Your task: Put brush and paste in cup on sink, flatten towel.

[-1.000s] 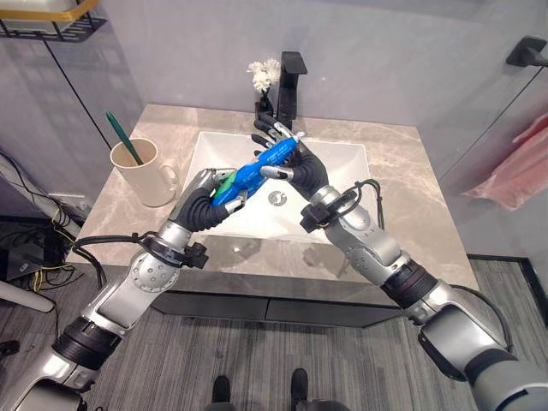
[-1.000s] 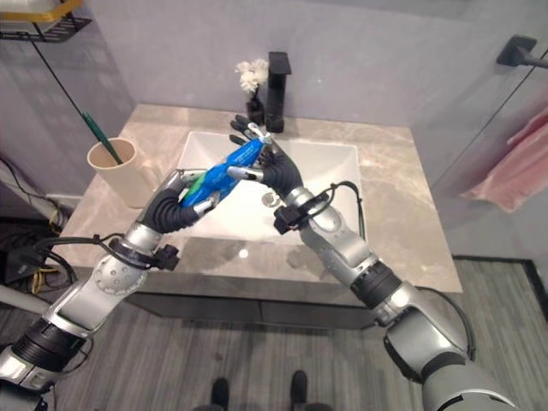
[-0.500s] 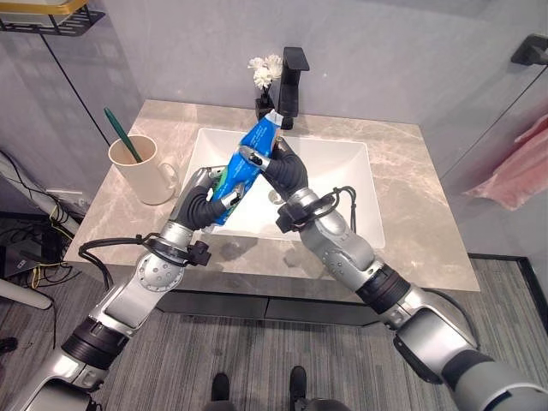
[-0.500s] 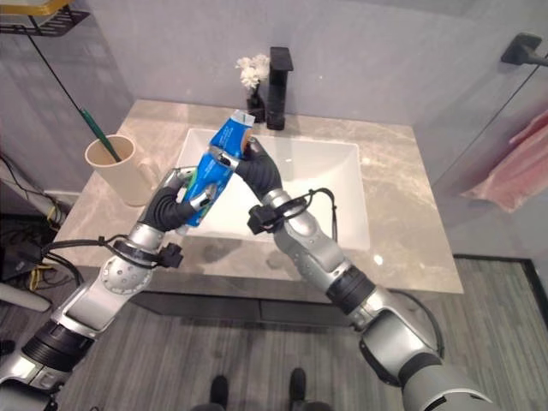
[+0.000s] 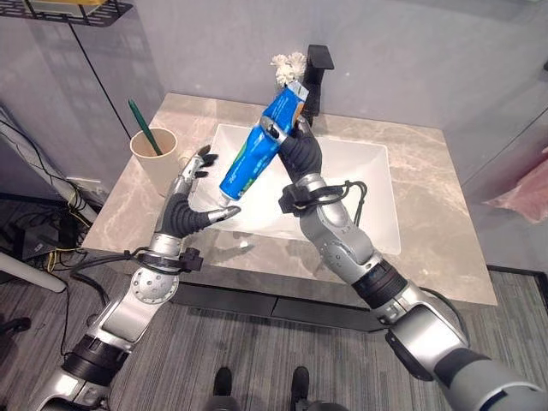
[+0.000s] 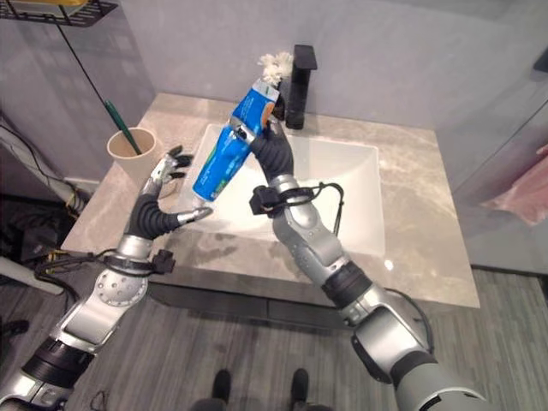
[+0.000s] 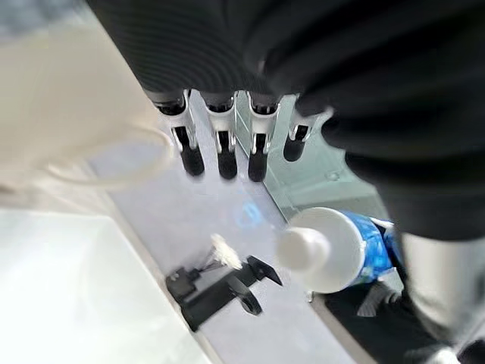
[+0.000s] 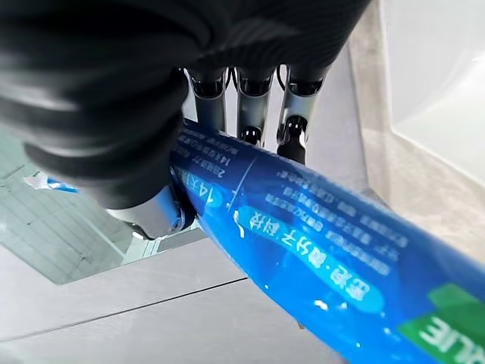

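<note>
Upper left of the left eye view: cream ceramic mug (image 5: 155, 159) w/ a green toothbrush (image 5: 142, 127) standing in it, on the marble counter (image 5: 128, 201). Just right, left hand (image 5: 187, 205) hovers w/ fingers spread, holding nothing. Centre: right hand (image 5: 295, 145) has fingers curled round a blue toothpaste tube (image 5: 257, 151), tilted cap-down above the white rectangular sink basin (image 5: 360, 184). Far right edge: pink towel (image 5: 524, 185) hanging.
</note>
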### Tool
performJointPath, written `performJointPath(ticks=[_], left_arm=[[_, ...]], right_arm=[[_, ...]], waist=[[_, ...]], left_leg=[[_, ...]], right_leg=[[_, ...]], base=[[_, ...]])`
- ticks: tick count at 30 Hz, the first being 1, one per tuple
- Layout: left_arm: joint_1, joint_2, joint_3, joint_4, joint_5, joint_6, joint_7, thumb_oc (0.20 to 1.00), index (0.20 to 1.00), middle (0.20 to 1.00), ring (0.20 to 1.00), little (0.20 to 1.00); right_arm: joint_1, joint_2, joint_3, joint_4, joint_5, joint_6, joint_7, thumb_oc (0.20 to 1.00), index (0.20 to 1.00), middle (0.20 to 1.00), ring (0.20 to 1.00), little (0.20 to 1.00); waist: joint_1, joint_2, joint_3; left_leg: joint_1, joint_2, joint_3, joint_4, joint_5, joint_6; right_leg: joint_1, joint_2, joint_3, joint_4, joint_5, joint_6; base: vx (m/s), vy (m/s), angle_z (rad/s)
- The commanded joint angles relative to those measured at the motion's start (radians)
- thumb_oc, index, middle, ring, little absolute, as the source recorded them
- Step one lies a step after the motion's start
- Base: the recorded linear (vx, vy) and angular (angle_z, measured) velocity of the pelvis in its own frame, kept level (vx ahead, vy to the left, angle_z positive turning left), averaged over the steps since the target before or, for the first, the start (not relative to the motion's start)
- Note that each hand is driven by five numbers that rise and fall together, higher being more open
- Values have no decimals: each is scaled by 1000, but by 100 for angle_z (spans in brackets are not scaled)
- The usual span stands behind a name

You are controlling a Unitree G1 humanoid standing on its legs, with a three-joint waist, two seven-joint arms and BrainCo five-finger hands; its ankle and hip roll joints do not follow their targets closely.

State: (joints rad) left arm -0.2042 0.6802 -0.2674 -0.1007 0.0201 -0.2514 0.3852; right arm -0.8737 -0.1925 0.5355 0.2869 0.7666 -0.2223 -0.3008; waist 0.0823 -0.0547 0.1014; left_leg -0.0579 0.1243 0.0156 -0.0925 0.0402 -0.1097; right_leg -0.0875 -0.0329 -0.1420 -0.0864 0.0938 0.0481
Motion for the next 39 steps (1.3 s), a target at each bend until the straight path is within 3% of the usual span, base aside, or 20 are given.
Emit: performJointPath(ticks=[1,5,11,15,18,21,23,29,30,31,33,39], left_arm=[[31,51,69,-88,4,-71,54,1000,1000,1000,1000,1000],[123,57,127,-95,-34,-97,58,1000,1000,1000,1000,1000],[301,70,227,-10,-123,-131,50,1000,1000,1000,1000,1000],[386,87,224,96,-157,-121,1,1000,1000,1000,1000,1000],[399,72,210,157,-194,-112,-23,1000,1000,1000,1000,1000],[388,31,164,315,-216,-87,-41,1000,1000,1000,1000,1000],[384,29,99,440,-144,-60,-67,1000,1000,1000,1000,1000],[349,-28,38,657,-123,-30,-86,1000,1000,1000,1000,1000],[332,-83,38,828,-122,1,-85,1000,1000,1000,1000,1000],[328,-85,36,831,-122,-1,-84,1000,1000,1000,1000,1000],[286,-170,69,1094,-155,46,-73,1000,1000,1000,1000,1000],[282,-231,125,1316,-182,93,-86,1000,1000,1000,1000,1000]], right_arm=[[-215,15,-115,0,-57,-109,-36,200,200,200,200,200],[-277,-12,-134,21,-82,-120,-67,200,200,200,200,200],[-390,-129,-167,56,-195,-138,-137,200,200,200,200,200],[-462,-198,-163,108,-233,-139,-160,200,200,200,200,200],[-479,-226,-163,136,-245,-138,-168,200,200,200,200,200],[-515,-266,-142,154,-305,-129,-183,200,200,200,200,200],[-542,-311,-121,190,-353,-124,-183,200,200,200,200,200],[-548,-360,-103,226,-346,-128,-177,200,200,200,200,200],[-541,-358,-98,242,-328,-132,-157,200,200,200,200,200],[-543,-359,-97,243,-328,-132,-157,200,200,200,200,200],[-542,-349,-97,270,-279,-136,-132,200,200,200,200,200],[-565,-314,-68,334,-229,-125,-78,200,200,200,200,200]], waist=[[46,-62,-8],[73,-66,-6],[153,-70,4],[206,-69,10],[222,-69,10],[238,-70,16],[252,-73,23],[263,-78,30],[264,-80,37],[263,-79,36],[260,-86,36],[253,-89,31]], left_leg=[[9,-44,-24,5,-19,45],[-7,-51,-44,5,-14,49],[-53,-76,-113,5,1,59],[-76,-95,-141,5,7,69],[-82,-103,-158,5,10,73],[-93,-112,-175,5,14,78],[-103,-120,-187,8,16,82],[-121,-129,-202,13,18,86],[-119,-126,-202,16,12,85],[-122,-128,-203,15,18,86],[-120,-128,-199,16,17,87],[-110,-123,-177,17,11,87]], right_leg=[[66,-108,23,-1,-41,101],[64,-113,8,-1,-42,102],[62,-123,-37,-1,-44,109],[60,-132,-61,-1,-42,118],[63,-138,-74,-1,-42,122],[64,-143,-89,-1,-41,127],[65,-148,-98,-1,-35,133],[67,-154,-118,-1,-26,138],[71,-154,-118,-1,-26,137],[68,-155,-119,-1,-23,138],[69,-155,-116,-1,-19,136],[66,-155,-100,-1,-14,134]], base=[[20,14,12],[8,8,10],[23,1,31],[19,18,27],[25,11,23],[19,9,23],[11,22,19],[2,13,11],[-9,12,5],[0,0,0],[0,0,0],[6,17,0]])
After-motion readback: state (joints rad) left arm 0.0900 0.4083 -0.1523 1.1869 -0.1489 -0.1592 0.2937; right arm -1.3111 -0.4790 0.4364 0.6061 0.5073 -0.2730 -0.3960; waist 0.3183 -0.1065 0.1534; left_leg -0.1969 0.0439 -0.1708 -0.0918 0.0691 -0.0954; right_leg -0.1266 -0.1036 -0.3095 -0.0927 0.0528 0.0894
